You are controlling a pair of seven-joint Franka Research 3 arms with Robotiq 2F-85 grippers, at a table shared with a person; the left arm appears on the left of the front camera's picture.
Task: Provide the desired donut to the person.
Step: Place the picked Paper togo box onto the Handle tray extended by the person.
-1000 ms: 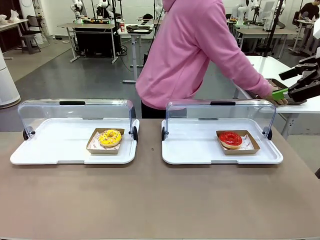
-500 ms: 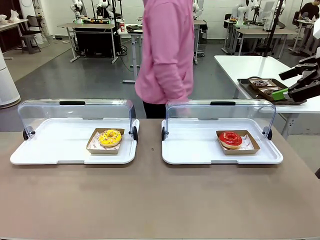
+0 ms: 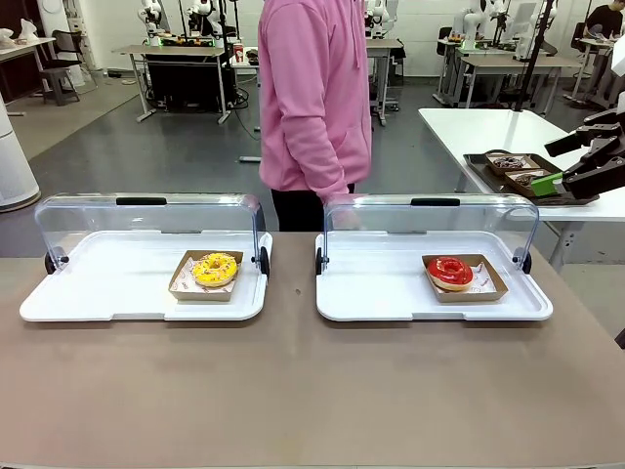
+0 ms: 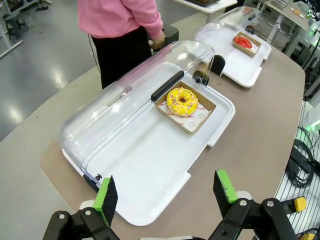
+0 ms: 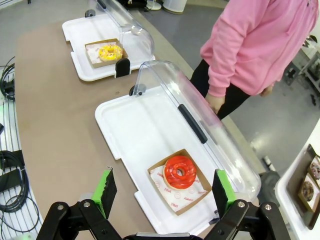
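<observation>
A yellow sprinkled donut (image 3: 215, 268) lies in a cardboard boat on the left white tray (image 3: 98, 298). On the right white tray (image 3: 381, 298) a red glazed donut (image 3: 449, 272) lies in its own boat. The person (image 3: 312, 98), in a pink hooded sweatshirt, stands at the far side between the trays with arms down. My left gripper (image 4: 165, 192) hangs open high above the near end of the left tray, yellow donut (image 4: 182, 101) ahead. The right gripper (image 5: 164, 188) is open high up, off to the right of the red donut (image 5: 180, 171); in the front view it (image 3: 545, 166) sits at the right edge.
Both trays have clear hinged lids (image 3: 146, 220) (image 3: 430, 225) standing raised along their far sides. A white side table at the right carries a dark tray of more donuts (image 3: 518, 166). The brown tabletop (image 3: 293, 391) stretches in front of the trays.
The person has straightened up from reaching to the side table on the right and stepped left, now standing upright behind the gap between the trays. Neither gripper has moved.
</observation>
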